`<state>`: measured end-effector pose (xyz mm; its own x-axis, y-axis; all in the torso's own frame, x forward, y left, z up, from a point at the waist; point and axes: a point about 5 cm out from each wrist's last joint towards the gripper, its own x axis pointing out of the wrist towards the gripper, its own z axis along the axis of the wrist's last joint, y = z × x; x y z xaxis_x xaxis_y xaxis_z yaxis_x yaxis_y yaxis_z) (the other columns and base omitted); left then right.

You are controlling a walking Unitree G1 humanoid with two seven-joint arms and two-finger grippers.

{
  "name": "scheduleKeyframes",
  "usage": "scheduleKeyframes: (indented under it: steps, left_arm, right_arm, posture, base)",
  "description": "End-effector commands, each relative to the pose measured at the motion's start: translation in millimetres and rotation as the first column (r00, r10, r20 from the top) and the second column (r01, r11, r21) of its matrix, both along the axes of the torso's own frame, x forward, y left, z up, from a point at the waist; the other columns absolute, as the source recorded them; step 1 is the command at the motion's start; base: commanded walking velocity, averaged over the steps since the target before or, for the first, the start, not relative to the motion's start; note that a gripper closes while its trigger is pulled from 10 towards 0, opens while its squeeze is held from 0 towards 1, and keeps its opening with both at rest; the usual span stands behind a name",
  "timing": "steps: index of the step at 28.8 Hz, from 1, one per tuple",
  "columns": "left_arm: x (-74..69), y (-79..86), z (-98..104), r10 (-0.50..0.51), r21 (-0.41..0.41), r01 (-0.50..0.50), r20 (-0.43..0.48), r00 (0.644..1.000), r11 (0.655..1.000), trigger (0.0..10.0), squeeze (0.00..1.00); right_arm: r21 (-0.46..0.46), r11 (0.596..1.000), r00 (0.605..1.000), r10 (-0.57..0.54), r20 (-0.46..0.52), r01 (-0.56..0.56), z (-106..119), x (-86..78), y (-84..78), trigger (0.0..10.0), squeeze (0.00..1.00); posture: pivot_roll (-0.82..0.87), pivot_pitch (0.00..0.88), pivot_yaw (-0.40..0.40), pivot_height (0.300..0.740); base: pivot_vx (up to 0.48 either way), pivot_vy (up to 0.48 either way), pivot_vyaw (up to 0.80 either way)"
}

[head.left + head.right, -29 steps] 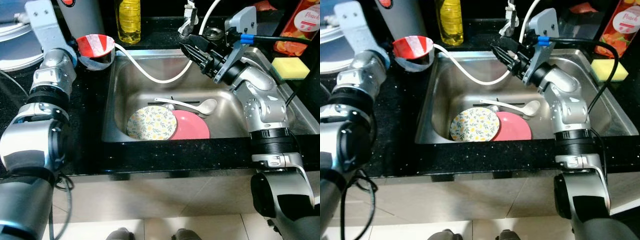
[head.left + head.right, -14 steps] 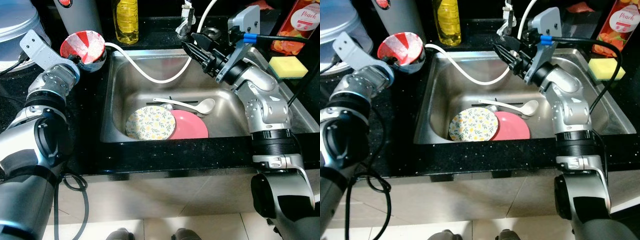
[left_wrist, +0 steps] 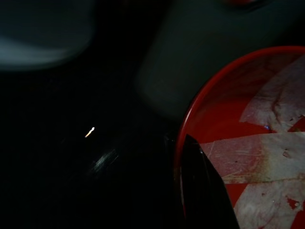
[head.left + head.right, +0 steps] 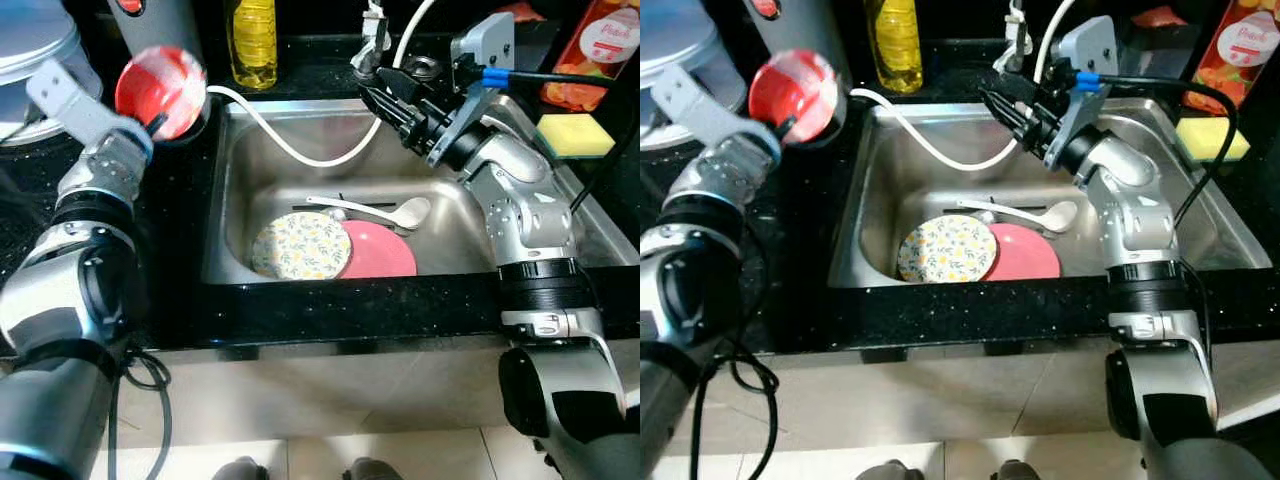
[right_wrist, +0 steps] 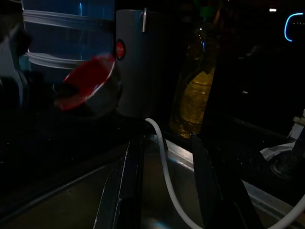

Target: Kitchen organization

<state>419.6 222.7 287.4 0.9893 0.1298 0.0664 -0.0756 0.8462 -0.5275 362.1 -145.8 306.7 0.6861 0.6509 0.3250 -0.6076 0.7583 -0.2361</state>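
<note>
Red bowl tipped up since earlier, white patches inside, pinched by left end effector, right end effector spread.

Non-task stuff: yellow sponge on worktop at sink's right rim, peach juice carton just behind it. White hose loops from the left rim across the basin and up past the tap. Grey cylinder w/ red badge back left, next to a clear plastic tub. Beige tile floor below the front edge.
</note>
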Motion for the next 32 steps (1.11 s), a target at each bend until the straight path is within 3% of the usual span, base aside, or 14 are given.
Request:
scheduleKeyframes:
  steps: [1,2,3,6,10,12,14,17,20,21,25,27,31,32]
  left_arm:
    - [-1.2,-19.6,21,-0.101,0.133,0.085,0.119,0.988,0.987,10.0,0.00]
    - [-1.2,-19.6,21,-0.101,0.133,0.085,0.119,0.988,0.987,10.0,0.00]
    - [-4.7,-42.4,34,-0.220,0.210,0.182,0.174,0.960,0.961,10.0,0.00]
    - [-6.1,-59.7,36,-0.303,0.231,0.260,0.173,0.937,0.938,10.0,0.00]
    - [-2.5,-84.2,23,-0.400,0.257,0.368,0.084,0.913,0.894,10.0,0.00]
    - [-2.3,-87.8,20,-0.417,0.258,0.387,0.073,0.906,0.885,10.0,0.00]
    - [-0.4,-103.7,7,-0.445,0.333,0.425,-0.017,0.895,0.842,10.0,0.00]
    - [-0.3,-113.5,1,-0.480,0.345,0.468,-0.054,0.875,0.814,10.0,0.00]
    - [-3.6,-130.7,-9,-0.560,0.333,0.560,-0.104,0.822,0.759,10.0,0.00]
    - [-3.6,-130.7,-9,-0.560,0.333,0.560,-0.104,0.822,0.759,10.0,0.00]
    - [-8.9,-152.1,-45,-0.624,0.372,0.677,-0.268,0.734,0.636,10.0,0.00]
    - [-9.9,-154.4,-53,-0.621,0.388,0.687,-0.300,0.724,0.614,10.0,0.00]
    - [-11.9,-152.5,-74,-0.585,0.396,0.684,-0.354,0.729,0.613,10.0,0.00]
    - [-12.4,-150.9,-79,-0.574,0.386,0.681,-0.366,0.732,0.622,10.0,0.77]
  right_arm:
    - [-0.003,1.000,1.000,0.010,-0.003,-0.010,0,-0.1,1.8,10.0,0.00]
    - [-0.003,1.000,1.000,0.010,-0.003,-0.010,0,-0.1,1.8,10.0,0.00]
    - [-0.003,1.000,1.000,0.010,-0.003,-0.010,-1,-0.1,1.8,10.0,0.00]
    - [-0.002,1.000,1.000,0.011,-0.001,-0.011,0,0.0,1.9,10.0,0.00]
    - [0.028,0.999,0.999,0.037,0.016,-0.037,5,-3.1,0.9,10.0,0.00]
    - [0.035,0.999,0.999,0.038,0.018,-0.039,5,-3.5,0.4,10.0,0.00]
    - [0.001,0.998,0.998,-0.069,0.012,0.069,3,-0.7,-9.9,10.0,0.00]
    - [-0.018,0.989,0.989,-0.146,0.005,0.146,0,1.4,-18.4,10.0,0.00]
    - [-0.079,0.973,0.976,-0.214,0.030,0.216,-3,-1.8,-29.7,10.0,0.00]
    - [-0.079,0.973,0.976,-0.214,0.030,0.216,-3,-1.8,-29.7,10.0,0.00]
    - [-0.166,0.929,0.942,-0.336,-0.008,0.330,-22,-1.2,-48.4,10.0,0.00]
    - [-0.168,0.923,0.935,-0.354,-0.020,0.346,-26,-1.0,-50.8,10.0,0.00]
    - [-0.142,0.921,0.927,-0.372,-0.044,0.363,-33,-3.7,-51.5,10.0,0.00]
    - [-0.128,0.920,0.925,-0.378,-0.046,0.370,-35,-4.3,-51.3,10.0,0.00]
  posture:
    - [-0.02,0.066,0.032,0.740]
    - [-0.02,0.066,0.032,0.740]
    - [-0.02,0.062,0.032,0.740]
    - [-0.01,0.057,0.033,0.740]
    - [-0.02,0.051,0.039,0.740]
    - [-0.02,0.051,0.039,0.740]
    - [-0.02,0.053,0.048,0.740]
    - [-0.03,0.055,0.052,0.740]
    - [-0.04,0.060,0.063,0.740]
    - [-0.04,0.060,0.063,0.740]
    - [-0.07,0.068,0.088,0.740]
    - [-0.08,0.072,0.099,0.740]
    - [-0.09,0.077,0.111,0.740]
    - [-0.09,0.078,0.112,0.740]
  base:
    - [0.000,0.000,0.00]
    - [0.000,0.000,0.00]
    - [0.000,0.000,0.00]
    - [0.000,0.000,0.00]
    - [0.000,0.000,0.00]
    - [0.000,0.000,0.00]
    - [0.000,0.000,0.00]
    - [0.000,0.000,0.00]
    - [0.000,0.000,0.00]
    - [0.000,0.000,0.00]
    - [0.000,0.000,0.00]
    - [0.000,0.000,0.00]
    - [0.000,0.000,0.00]
    - [0.000,0.000,0.00]
